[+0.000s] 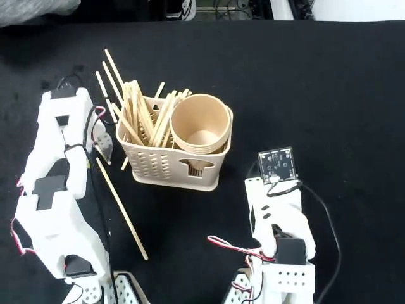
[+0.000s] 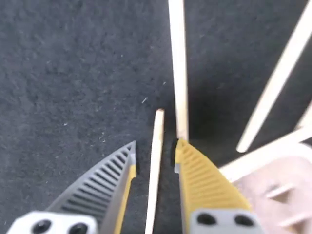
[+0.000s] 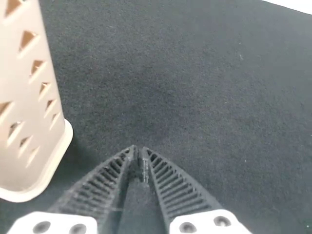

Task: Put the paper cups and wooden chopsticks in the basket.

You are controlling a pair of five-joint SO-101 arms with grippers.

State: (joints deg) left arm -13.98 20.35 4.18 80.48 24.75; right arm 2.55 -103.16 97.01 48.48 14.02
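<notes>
- Okay, my left claw [image 2: 155, 151] is spread open low over the black table [image 1: 329, 95]. A loose chopstick [image 2: 156, 170] lies in the gap between the fingers, not pinched.
- High view: that claw sits at centre left, just beside the left wall of the basket [image 1: 171, 168].
- My right claw [image 3: 139, 153] is clenched tip to tip on nothing; the basket's corner is near it.
- Paper cups [image 1: 199, 123] are nested in the basket's right half, frame centre.
- Chopstick bundle [image 1: 142, 111] stands tilted in the left half.
- Long chopstick [image 1: 121, 209] lies on the table, lower left — a few more at upper left behind the basket.
</notes>
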